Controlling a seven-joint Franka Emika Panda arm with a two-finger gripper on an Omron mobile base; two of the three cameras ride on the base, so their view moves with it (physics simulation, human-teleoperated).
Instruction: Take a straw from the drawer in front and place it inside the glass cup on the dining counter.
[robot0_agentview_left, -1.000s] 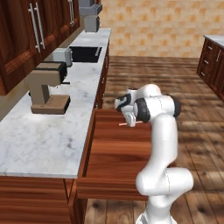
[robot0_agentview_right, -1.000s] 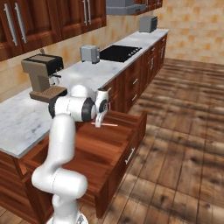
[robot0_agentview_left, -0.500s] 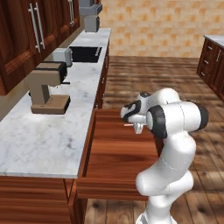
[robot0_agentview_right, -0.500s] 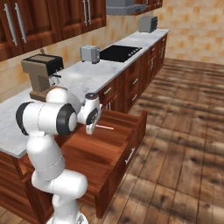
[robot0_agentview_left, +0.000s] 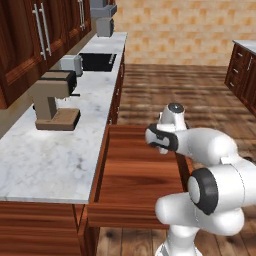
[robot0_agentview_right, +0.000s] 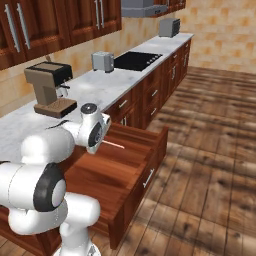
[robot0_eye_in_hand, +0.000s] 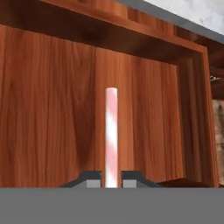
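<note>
Here the gripper (robot0_eye_in_hand: 111, 179) pinches a thin pink-white straw (robot0_eye_in_hand: 111, 135) above the flat wooden drawer (robot0_eye_in_hand: 52, 122).

straw (robot0_eye_in_hand: 111, 135) base hidden between gripper (robot0_eye_in_hand: 111, 178) tips, drawer (robot0_eye_in_hand: 52, 113) floor cut by frame edge

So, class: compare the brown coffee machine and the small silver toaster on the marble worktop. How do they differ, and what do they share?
The coffee machine is brown and tan with an overhanging head on a flat base; the toaster is a plain silver-grey box. The coffee machine is taller and bulkier; the toaster is low and compact. The coffee machine stands nearer the open drawer; the toaster sits farther along, beside the black cooktop. Both stand upright on the same worktop.
</note>
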